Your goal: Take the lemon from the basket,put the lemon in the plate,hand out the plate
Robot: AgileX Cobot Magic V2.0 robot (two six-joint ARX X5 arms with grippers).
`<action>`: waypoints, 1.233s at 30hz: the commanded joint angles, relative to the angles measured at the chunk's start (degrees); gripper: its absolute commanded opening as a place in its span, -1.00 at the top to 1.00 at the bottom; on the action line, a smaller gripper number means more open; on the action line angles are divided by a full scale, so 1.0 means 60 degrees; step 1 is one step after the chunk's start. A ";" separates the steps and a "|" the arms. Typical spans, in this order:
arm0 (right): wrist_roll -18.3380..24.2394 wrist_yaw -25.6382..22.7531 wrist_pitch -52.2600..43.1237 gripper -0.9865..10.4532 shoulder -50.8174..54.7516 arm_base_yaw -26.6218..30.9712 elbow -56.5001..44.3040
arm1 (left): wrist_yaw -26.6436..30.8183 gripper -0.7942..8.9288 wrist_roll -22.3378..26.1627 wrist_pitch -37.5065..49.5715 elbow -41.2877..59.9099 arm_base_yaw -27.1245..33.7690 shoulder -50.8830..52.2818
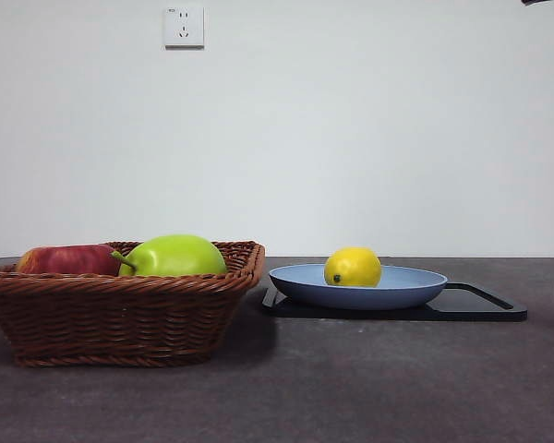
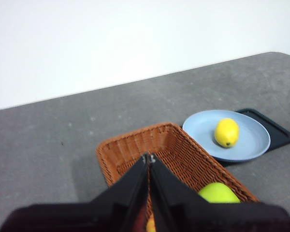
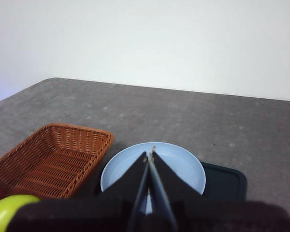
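The yellow lemon [image 1: 353, 267] lies in the light blue plate [image 1: 402, 288], which rests on a flat black tray [image 1: 485, 305]. It shows in the left wrist view too [image 2: 226, 132], on the plate [image 2: 249, 140]. The brown wicker basket [image 1: 120, 309] stands to the left of the plate. My left gripper [image 2: 149, 157] is shut and empty, held above the basket [image 2: 150, 142]. My right gripper [image 3: 150, 157] is shut and empty, held above the plate [image 3: 179, 166]; its jaws hide the lemon there. The basket also shows in the right wrist view [image 3: 58, 154].
A green stemmed fruit [image 1: 174, 256] and a red apple [image 1: 66, 259] lie in the basket. The green fruit shows in both wrist views [image 2: 217, 193] [image 3: 9, 210]. A wall socket [image 1: 184, 26] is on the white wall behind. A black arm tip [image 1: 535, 3] shows at the top right.
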State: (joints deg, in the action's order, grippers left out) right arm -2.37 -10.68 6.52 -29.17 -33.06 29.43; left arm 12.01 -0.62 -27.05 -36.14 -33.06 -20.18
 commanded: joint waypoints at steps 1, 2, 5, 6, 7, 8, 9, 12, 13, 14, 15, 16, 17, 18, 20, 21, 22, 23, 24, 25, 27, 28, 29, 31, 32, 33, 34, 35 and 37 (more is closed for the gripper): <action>-0.0127 -0.0029 -0.0091 0.82 -0.0007 -0.0066 0.0051 | -0.0015 0.82 -0.0113 0.0004 -0.0036 -0.0040 -0.0058; -0.0127 -0.0033 -0.0091 0.82 -0.0011 -0.0066 0.0051 | -0.0033 0.82 -0.0113 0.0004 -0.0036 -0.0040 -0.0058; -0.0127 -0.0055 -0.0091 0.82 -0.0007 -0.0066 0.0051 | -0.0029 0.82 -0.0113 0.0004 -0.0036 -0.0040 -0.0058; -0.0127 -0.0055 -0.0091 0.82 -0.0004 -0.0066 0.0051 | -0.0025 0.82 -0.0113 0.0004 -0.0036 -0.0040 -0.0058; -0.0127 -0.0047 -0.0091 0.82 -0.0004 -0.0066 0.0051 | -0.0018 0.82 -0.0113 0.0004 -0.0036 -0.0040 -0.0058; -0.0127 -0.0033 -0.0091 0.82 -0.0004 -0.0066 0.0051 | -0.0007 0.82 -0.0113 0.0004 -0.0036 -0.0040 -0.0058; -0.0127 -0.0033 -0.0091 0.82 -0.0004 -0.0066 0.0051 | -0.0004 0.82 -0.0113 0.0004 -0.0036 -0.0040 -0.0058; -0.0127 -0.0036 -0.0091 0.82 -0.0011 -0.0066 0.0051 | -0.0058 0.82 -0.0109 -0.0022 -0.0025 -0.0076 0.0018; -0.0127 -0.0040 -0.0087 0.82 -0.0011 -0.0066 0.0051 | -0.0025 0.82 -0.0109 -0.0044 -0.0025 -0.0058 0.0109; -0.0127 -0.0040 -0.0087 0.82 -0.0007 -0.0066 0.0051 | 0.0000 0.82 -0.0087 -0.0113 -0.0025 0.0018 0.0248; -0.0127 -0.0040 -0.0091 0.82 -0.0004 -0.0066 0.0051 | 0.0179 0.82 0.0069 -0.0157 -0.0025 0.0127 0.0430; -0.0127 -0.0040 -0.0091 0.82 -0.0004 -0.0066 0.0051 | 0.0332 0.82 0.0120 -0.0255 -0.0022 0.0324 0.0663; -0.0127 -0.0040 -0.0091 0.82 -0.0004 -0.0066 0.0051 | 0.0346 0.82 0.0120 -0.0382 -0.0007 0.0561 0.0867; -0.0127 -0.0040 -0.0091 0.82 -0.0007 -0.0066 0.0051 | 0.0299 0.82 0.0117 -0.0372 0.0055 0.0831 0.1064; -0.0127 -0.0040 -0.0091 0.82 -0.0007 -0.0066 0.0051 | 0.0233 0.82 0.0157 -0.0175 0.0331 0.1563 0.1475; -0.0127 -0.0040 -0.0091 0.82 -0.0007 -0.0066 0.0051 | 0.0233 0.82 0.0171 0.0004 0.0510 0.1920 0.1621; -0.0127 -0.0040 -0.0091 0.82 -0.0007 -0.0066 0.0051 | 0.0208 0.82 0.0208 0.0266 0.0754 0.2357 0.1770; -0.0127 -0.0040 -0.0087 0.82 -0.0007 -0.0066 0.0051 | 0.0179 0.82 0.0226 0.0514 0.1016 0.2779 0.1905; -0.0127 -0.0040 -0.0091 0.82 -0.0007 -0.0066 0.0051 | 0.0120 0.82 0.0226 0.0747 0.1279 0.3162 0.2018; -0.0127 -0.0040 -0.0091 0.82 -0.0007 -0.0066 0.0051 | -0.0149 0.82 0.0226 0.1086 0.1647 0.3628 0.2131; -0.0127 -0.0040 -0.0091 0.82 -0.0007 -0.0066 0.0051 | -0.0750 0.82 0.0226 0.1541 0.2204 0.4266 0.2295; -0.0127 -0.0040 -0.0091 0.82 -0.0007 -0.0066 0.0051 | -0.1071 0.82 0.0237 0.1818 0.2594 0.4619 0.2357; -0.0127 -0.0040 -0.0091 0.82 -0.0007 -0.0066 0.0051 | -0.1315 0.82 0.0259 0.2113 0.2860 0.4845 0.2390; -0.0127 -0.0040 -0.0091 0.82 -0.0007 -0.0066 0.0051 | -0.1774 0.82 0.0364 0.2594 0.3486 0.5227 0.2481; -0.0127 -0.0036 -0.0091 0.82 -0.0007 -0.0066 0.0051 | -0.1938 0.82 0.0368 0.2783 0.3748 0.5351 0.2484; -0.0127 -0.0036 -0.0091 0.82 -0.0007 -0.0066 0.0051 | -0.2095 0.82 0.0368 0.2922 0.3985 0.5464 0.2499; -0.0127 -0.0040 -0.0091 0.82 -0.0011 -0.0066 0.0051 | -0.2266 0.82 0.0361 0.3034 0.4233 0.5566 0.2532; -0.0127 -0.0040 -0.0091 0.82 -0.0007 -0.0066 0.0051 | -0.2401 0.82 0.0364 0.3100 0.4455 0.5657 0.2561; -0.0127 -0.0040 -0.0091 0.82 -0.0007 -0.0066 0.0051 | -0.2575 0.82 0.0361 0.3100 0.4827 0.5807 0.2707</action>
State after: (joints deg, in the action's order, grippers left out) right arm -2.37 -10.70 6.50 -29.12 -33.06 29.45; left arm -2.81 0.91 -9.34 -7.57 1.39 -4.56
